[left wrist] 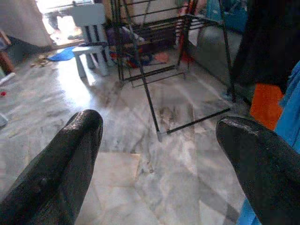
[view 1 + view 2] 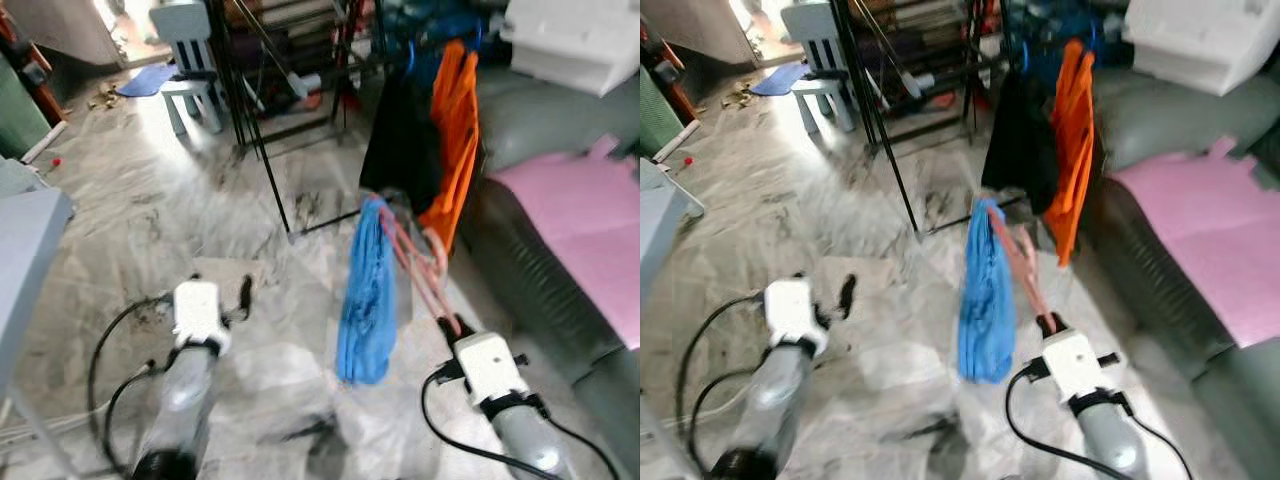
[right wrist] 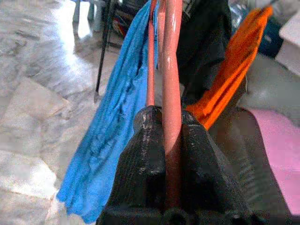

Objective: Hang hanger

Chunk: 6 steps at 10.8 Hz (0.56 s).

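Note:
A pink hanger (image 2: 415, 262) carries a blue garment (image 2: 366, 295) that droops toward the floor. My right gripper (image 3: 169, 123) is shut on the hanger's lower bar, holding it up in front of me at the right. Beyond it stands a black drying rack (image 2: 262, 120) with a black garment (image 2: 404, 135) and an orange garment (image 2: 455, 130) hung at its right end. Low at the left, my left gripper (image 1: 159, 136) is open with nothing between its fingers, pointing at the marble floor near the rack's foot.
A grey sofa (image 2: 545, 260) with a pink mat (image 2: 585, 215) runs along the right. A small pale chair (image 2: 190, 60) stands at the back left beside the rack. A grey surface's edge (image 2: 25, 220) juts in at the far left. Marble floor lies between.

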Available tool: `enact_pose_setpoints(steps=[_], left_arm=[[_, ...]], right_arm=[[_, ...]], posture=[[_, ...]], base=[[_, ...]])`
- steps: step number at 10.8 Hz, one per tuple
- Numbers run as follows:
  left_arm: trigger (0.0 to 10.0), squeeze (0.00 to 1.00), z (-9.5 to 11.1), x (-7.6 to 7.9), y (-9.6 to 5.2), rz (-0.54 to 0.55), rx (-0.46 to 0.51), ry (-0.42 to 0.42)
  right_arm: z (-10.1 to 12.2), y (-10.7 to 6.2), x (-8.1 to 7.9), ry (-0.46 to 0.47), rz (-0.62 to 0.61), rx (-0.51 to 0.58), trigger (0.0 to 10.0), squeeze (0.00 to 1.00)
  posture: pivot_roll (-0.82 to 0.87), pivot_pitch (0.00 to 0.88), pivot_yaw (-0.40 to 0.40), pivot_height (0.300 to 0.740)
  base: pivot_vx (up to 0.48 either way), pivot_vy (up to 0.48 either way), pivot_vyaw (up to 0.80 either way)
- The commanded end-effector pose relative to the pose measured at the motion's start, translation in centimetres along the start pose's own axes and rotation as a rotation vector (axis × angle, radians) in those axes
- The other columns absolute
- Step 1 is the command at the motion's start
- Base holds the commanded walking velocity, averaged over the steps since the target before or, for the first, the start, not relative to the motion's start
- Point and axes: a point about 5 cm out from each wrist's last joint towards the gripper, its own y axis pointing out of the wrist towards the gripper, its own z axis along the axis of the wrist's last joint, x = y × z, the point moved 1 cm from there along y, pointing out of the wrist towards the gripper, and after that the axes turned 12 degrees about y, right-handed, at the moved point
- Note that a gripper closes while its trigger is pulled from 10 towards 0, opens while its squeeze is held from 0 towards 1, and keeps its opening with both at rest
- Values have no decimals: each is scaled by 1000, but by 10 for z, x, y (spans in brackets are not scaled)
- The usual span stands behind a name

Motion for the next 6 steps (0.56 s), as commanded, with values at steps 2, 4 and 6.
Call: enact_pose_setpoints(steps=[2, 4, 6], left_arm=[[10000, 0, -22, -11, -45, 7, -75, 32], [10000, 0, -31, -5, -60, -2, -127, 41], [10000, 0, -31, -8, -55, 12, -143, 38]], right_arm=[[6, 8, -8, 36, 38, 40, 0, 0], [8, 9, -12, 44, 54, 55, 0, 0], [9, 14, -15, 60, 82, 63, 0, 0]], posture=[[-98, 0, 46, 740], [-76, 0, 29, 740], [-55, 0, 19, 740]], base=[[0, 0, 0], [0, 0, 0], [0, 0, 0]])
